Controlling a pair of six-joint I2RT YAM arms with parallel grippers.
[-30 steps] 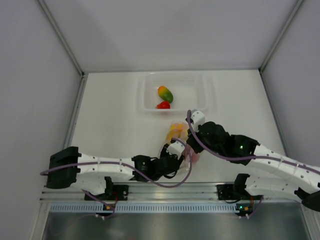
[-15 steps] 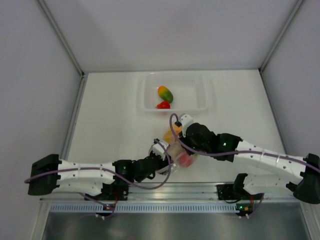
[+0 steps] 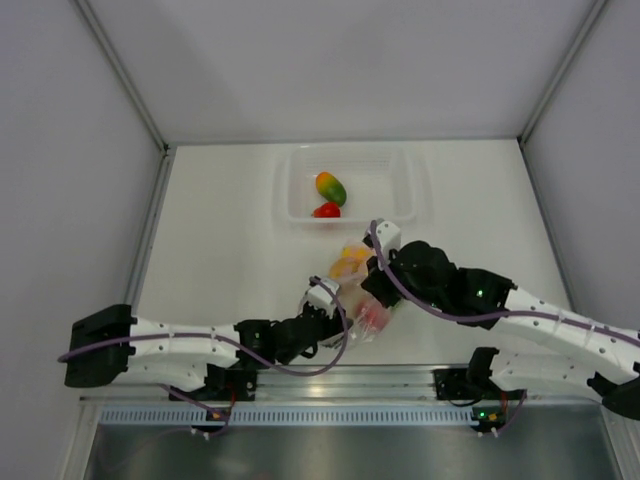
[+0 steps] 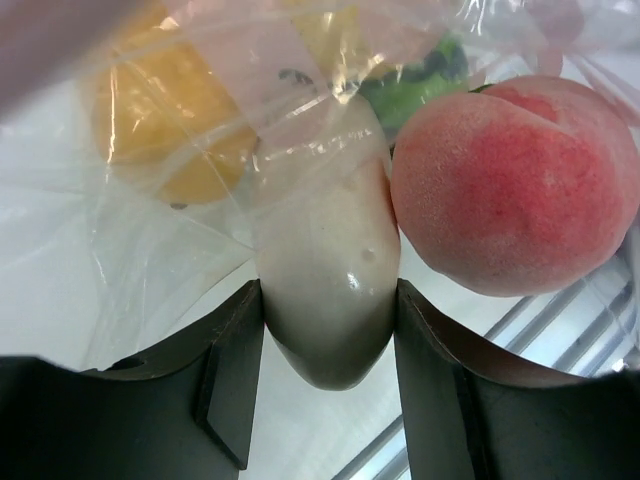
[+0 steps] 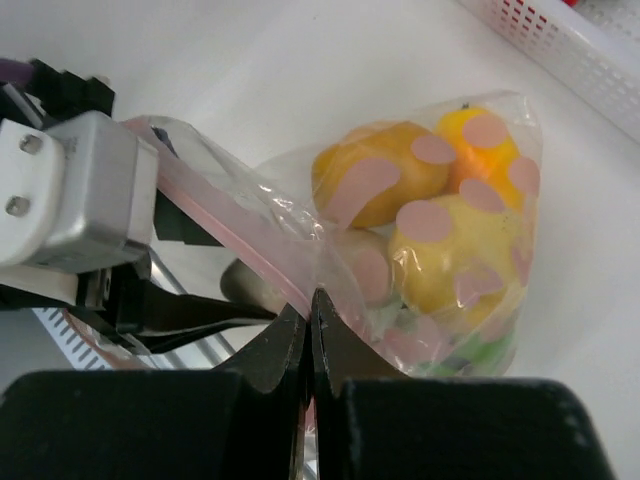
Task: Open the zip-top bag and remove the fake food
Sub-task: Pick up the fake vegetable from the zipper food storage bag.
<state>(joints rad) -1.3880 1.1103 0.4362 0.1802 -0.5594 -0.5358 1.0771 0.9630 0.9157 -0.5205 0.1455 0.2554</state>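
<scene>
The zip-top bag [image 3: 357,290] is clear and crinkly with a pink zip strip [image 5: 240,245], and lies between the two grippers near the table's front. It holds fake food: yellow and orange pieces [image 5: 440,230], a green piece [image 4: 420,80] and a pink peach [image 4: 515,185]. My left gripper [image 4: 330,335] is at the bag's mouth, shut on a white fake food piece [image 4: 330,290]. It also shows in the top view [image 3: 335,308]. My right gripper [image 5: 310,310] is shut on the bag's edge at the zip strip and holds it up.
A rigid clear tub [image 3: 400,190] stands at the back centre with a yellow-green-red fruit [image 3: 331,187] and a red piece [image 3: 326,210] in it. Its white ribbed edge [image 5: 570,50] shows in the right wrist view. The enclosure's metal front rail [image 3: 340,385] runs close to the arms.
Over the last second both grippers and the bag shifted left. In the last half second the right gripper moved back right a little with the bag edge.
</scene>
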